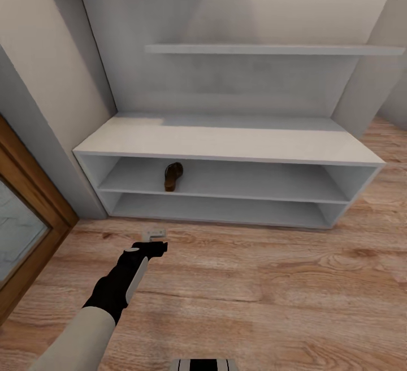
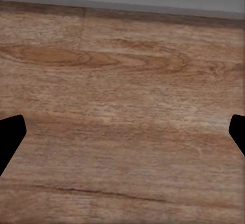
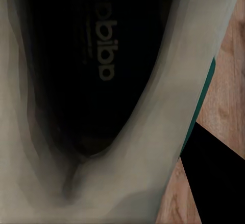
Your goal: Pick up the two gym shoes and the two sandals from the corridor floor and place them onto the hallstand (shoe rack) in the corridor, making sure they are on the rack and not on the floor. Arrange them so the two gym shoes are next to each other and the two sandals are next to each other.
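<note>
I have the robot facing the hallstand (image 1: 226, 148), which sits against the far wall, and one sandal (image 1: 173, 176) already lies on its upper open shelf, toward the left end, heel pointing out to me. The flat top and the lower shelf look bare, and a grey wall shelf (image 1: 271, 49) hangs above. My left gripper (image 1: 155, 234) hangs low over the corridor floor (image 1: 271, 280), just in front of the rack's left end; in the left wrist view its dark fingertips (image 2: 11, 132) sit wide apart at the edges with only wood planks between them, so it is released and carrying nothing. The right wrist view looks straight down into a gym shoe (image 3: 117, 178): dark insole, pale collar, a sliver of green on its side, floor planks beside it. One dark finger (image 3: 212, 178) stands just outside the shoe's wall, which suggests I am about to pinch that wall, but I cannot tell whether the right gripper is clenched yet. I'd judge the task is early, with three items left to shelve.
</note>
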Motion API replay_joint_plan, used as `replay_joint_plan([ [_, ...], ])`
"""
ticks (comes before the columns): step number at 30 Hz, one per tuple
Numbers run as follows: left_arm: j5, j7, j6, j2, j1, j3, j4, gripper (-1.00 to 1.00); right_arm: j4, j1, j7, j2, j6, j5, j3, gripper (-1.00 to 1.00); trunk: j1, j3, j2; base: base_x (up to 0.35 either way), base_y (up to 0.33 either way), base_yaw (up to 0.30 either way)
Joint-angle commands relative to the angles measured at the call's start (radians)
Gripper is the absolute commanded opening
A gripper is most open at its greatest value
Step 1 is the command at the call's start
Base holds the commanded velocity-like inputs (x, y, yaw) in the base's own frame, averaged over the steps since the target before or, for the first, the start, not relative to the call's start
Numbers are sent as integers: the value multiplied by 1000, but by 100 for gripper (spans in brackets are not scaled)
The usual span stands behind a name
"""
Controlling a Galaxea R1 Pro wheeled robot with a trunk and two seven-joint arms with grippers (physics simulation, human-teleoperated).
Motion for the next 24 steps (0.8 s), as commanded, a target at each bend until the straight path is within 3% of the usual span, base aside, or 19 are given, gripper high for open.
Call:
replay_joint_plan([
  [1, 9, 8, 5, 0, 0, -3, -1, 100, -1, -1, 9, 0, 4, 10, -1, -100, 0, -1, 0, -11, -10, 0],
  [18, 9, 8, 5, 0, 0, -6, -1, 100, 3, -1, 11, 1, 4, 13, 12, -100, 0, -1, 0, -15, -1, 0],
  [21, 9, 8, 5, 0, 0, -6, 0, 100, 6, -1, 13, 2, 4, 13, 49, -100, 0, -1, 0, -10, 0, 0],
  [24, 9, 8, 5, 0, 0, -6, -1, 100, 8, -1, 12, 2, 4, 12, 147, -100, 0, -1, 0, -3, 0, 0],
])
